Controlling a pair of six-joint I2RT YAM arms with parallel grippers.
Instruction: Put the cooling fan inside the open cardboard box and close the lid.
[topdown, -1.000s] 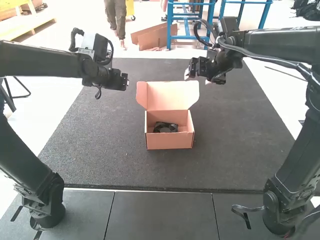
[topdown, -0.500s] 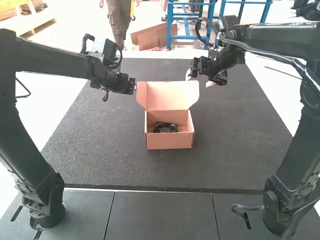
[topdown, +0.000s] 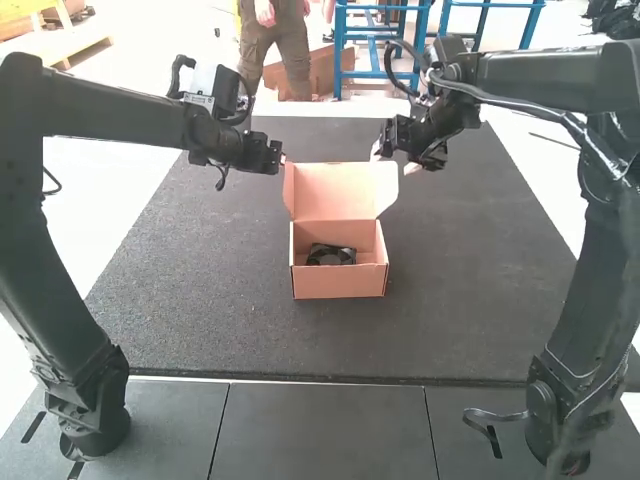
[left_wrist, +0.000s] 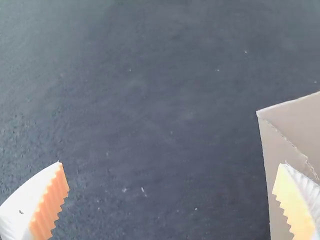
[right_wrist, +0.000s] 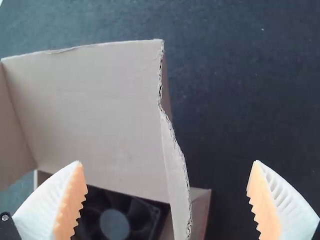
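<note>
Dark grey matting (topdown: 180, 280) covers the table (topdown: 320, 430).

**Left gripper** (topdown: 274, 158): at 10 o'clock from the cardboard box (topdown: 338, 278), level with the upper left corner of the raised lid (topdown: 338, 192). Its white ribbed fingers (left_wrist: 42, 205) with orange pads are spread wide. One finger is just beside the lid's edge, and contact cannot be told.

**Box:** stands upright near the mat's centre. The lid is open and rises from the rear wall at 12 o'clock, with its side flaps bent forward.

**Cooling fan** (topdown: 330, 256): black, lying inside the box on its floor.

**Right gripper** (topdown: 397, 158): at 1 o'clock from the box, above the lid's upper right corner. Its fingers (right_wrist: 280, 205) are spread wide and pinch nothing, with the lid's right side flap lying between them.
</note>
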